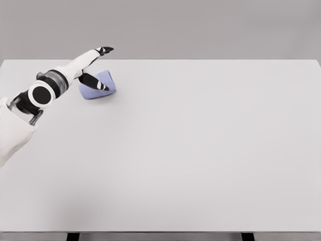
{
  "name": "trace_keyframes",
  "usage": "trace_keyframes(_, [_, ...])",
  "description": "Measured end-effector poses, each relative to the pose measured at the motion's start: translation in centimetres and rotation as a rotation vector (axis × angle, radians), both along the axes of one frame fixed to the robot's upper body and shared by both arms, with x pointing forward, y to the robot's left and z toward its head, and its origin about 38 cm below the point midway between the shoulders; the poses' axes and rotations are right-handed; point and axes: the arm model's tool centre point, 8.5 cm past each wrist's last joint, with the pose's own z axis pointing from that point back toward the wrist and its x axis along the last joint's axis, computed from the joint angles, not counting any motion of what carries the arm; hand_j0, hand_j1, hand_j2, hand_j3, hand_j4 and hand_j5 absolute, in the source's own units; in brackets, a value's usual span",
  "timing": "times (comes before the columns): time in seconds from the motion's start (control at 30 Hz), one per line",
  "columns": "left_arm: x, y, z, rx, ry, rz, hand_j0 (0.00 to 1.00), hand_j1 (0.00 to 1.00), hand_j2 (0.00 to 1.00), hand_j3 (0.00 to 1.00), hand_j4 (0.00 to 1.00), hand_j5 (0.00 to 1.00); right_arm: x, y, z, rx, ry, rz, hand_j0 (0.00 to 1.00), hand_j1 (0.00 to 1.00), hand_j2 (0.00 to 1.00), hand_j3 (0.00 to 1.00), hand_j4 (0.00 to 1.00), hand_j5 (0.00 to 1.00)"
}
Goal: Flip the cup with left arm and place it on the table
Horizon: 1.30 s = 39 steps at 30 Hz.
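A pale blue cup (108,83) lies on its side on the white table (200,150), near the far left. My left arm comes in from the lower left and reaches up to the cup. The left hand (106,69) is spread: its long fingers (104,50) point out past the cup's far side, well apart from it. The dark thumb (95,82) lies across the cup's near left part and hides some of it. I cannot tell whether the thumb touches the cup. The right arm does not show.
The table's far edge (160,60) runs just behind the cup and hand, with a plain grey wall beyond it. The left edge of the table lies close to the arm.
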Motion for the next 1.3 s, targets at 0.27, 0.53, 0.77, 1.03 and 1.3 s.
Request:
trace_keyframes(0.27, [0.3,-0.2,-1.7,0.015,0.060,0.048,1.00,1.00,1.00,1.00,1.00,1.00,0.0,0.0,0.0,0.000,0.000,0.000,1.00,1.00,1.00,1.00,1.00,1.00])
trace_keyframes(0.53, [0.6,-0.5,-2.2,0.016,0.046,0.102,1.00,1.00,1.00,1.00,1.00,1.00,0.0,0.0,0.0,0.000,0.000,0.000,1.00,1.00,1.00,1.00,1.00,1.00])
trace_keyframes(0.77, [0.9,-0.4,-3.1,0.017,0.063,0.129,1.00,1.00,1.00,1.00,1.00,1.00,0.0,0.0,0.0,0.000,0.000,0.000,1.00,1.00,1.00,1.00,1.00,1.00])
trace_keyframes(1.03, [1.4,-0.3,-4.1,0.056,0.075,0.146,1.00,1.00,1.00,1.00,1.00,1.00,0.0,0.0,0.0,0.000,0.000,0.000,1.00,1.00,1.00,1.00,1.00,1.00])
trace_keyframes(1.3, [1.4,-0.8,-4.7,0.106,0.069,0.141,1.00,1.00,1.00,1.00,1.00,1.00,0.0,0.0,0.0,0.000,0.000,0.000,1.00,1.00,1.00,1.00,1.00,1.00])
